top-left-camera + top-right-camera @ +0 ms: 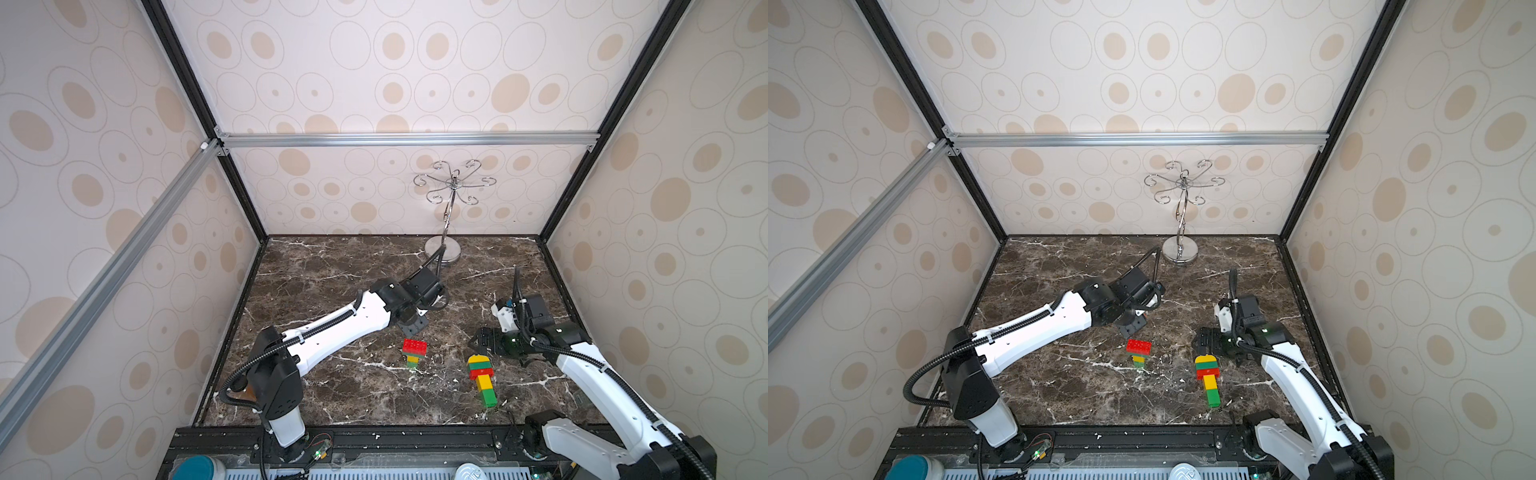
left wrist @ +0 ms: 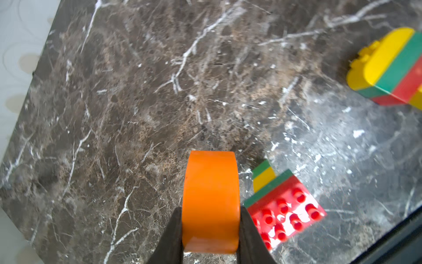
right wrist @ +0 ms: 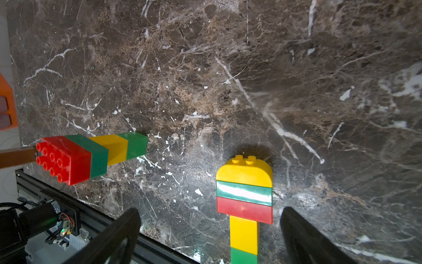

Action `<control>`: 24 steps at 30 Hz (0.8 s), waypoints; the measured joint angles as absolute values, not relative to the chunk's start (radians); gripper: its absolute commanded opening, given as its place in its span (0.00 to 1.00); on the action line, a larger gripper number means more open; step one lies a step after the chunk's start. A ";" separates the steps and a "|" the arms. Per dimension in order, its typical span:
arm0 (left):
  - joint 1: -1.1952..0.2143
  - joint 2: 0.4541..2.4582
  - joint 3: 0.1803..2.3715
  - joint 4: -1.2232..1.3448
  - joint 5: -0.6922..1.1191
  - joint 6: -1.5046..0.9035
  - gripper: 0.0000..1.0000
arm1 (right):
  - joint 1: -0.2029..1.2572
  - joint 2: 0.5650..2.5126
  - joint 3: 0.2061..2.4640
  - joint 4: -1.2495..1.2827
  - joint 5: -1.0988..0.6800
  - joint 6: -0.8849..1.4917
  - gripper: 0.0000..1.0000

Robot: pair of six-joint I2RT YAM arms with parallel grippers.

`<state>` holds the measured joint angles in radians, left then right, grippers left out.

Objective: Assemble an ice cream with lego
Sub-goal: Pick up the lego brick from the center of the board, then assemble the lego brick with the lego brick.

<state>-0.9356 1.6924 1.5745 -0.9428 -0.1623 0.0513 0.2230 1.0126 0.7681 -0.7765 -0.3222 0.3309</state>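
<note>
Overhead seemingly hidden, wrist-view orange dome clamped

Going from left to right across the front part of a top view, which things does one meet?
The left arm's base → red-topped brick stack → yellow-topped brick ice cream, lying flat → right arm's base.

No readable text, brand or number anywhere that I can spot. Studs on the red lego are too blurry to tell any logo, and the little circuit board at the near edge is way too small to read. Walls just carry oval patterns.
</note>
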 measured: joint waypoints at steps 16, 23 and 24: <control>-0.973 1.551 1.549 -1.054 0.014 0.438 0.00 | 0.223 1.014 0.768 -0.777 -0.350 0.325 0.98; -0.978 1.641 1.576 -1.110 0.040 0.500 0.00 | 0.223 1.027 0.768 -0.777 -0.366 0.323 0.98; -0.980 1.649 1.586 -1.110 0.041 0.513 0.00 | 0.223 1.027 0.768 -0.777 -0.367 0.323 0.98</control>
<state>-0.9802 1.6493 1.5856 -1.1103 0.0410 0.5125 0.2230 1.0267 0.7681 -0.7769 -0.3672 0.3233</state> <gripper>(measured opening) 0.311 0.985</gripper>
